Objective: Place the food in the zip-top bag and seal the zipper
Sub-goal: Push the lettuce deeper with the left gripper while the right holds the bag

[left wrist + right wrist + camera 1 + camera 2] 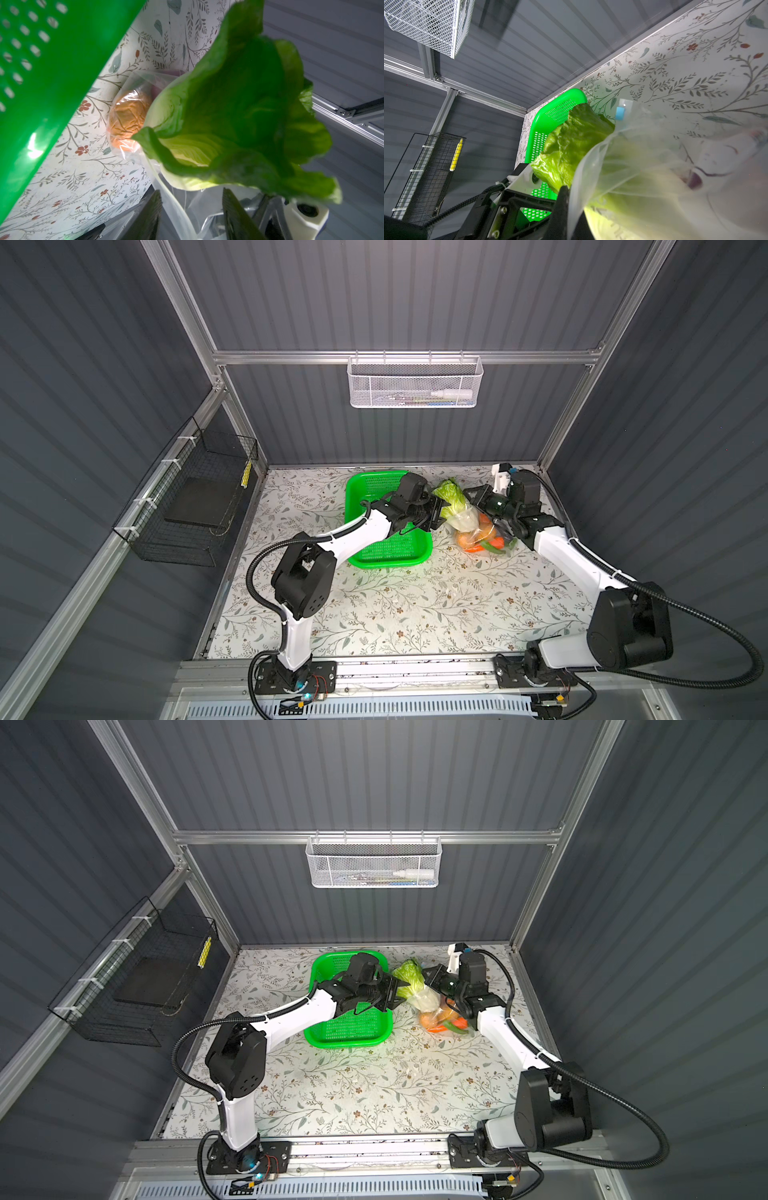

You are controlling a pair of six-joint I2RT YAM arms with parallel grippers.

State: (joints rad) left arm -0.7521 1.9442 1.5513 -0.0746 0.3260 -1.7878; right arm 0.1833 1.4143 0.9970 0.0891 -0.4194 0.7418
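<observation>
1. Centrally, the floral table (415, 614) is carrying everything, with the green perforated basket (386, 549) lying on its far side under the left arm (353, 531).
2. The zip-top bag (488, 531) is lying just right of the basket, holding orange vegetables (465, 540).
3. The napa cabbage (451, 497) is sitting base-first in the bag's mouth, leaves sticking out.
4. The left gripper (439, 514) is hovering beside the cabbage, fingers (149, 214) spread apart.
5. The right gripper (473, 495) is pinching the bag's mouth rim.
6. The light-blue slider tab (620, 113) is sitting at the mouth's corner.

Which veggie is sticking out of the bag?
The leafy green cabbage: its top pokes out of the bag, while the orange vegetables sit fully inside.
</observation>
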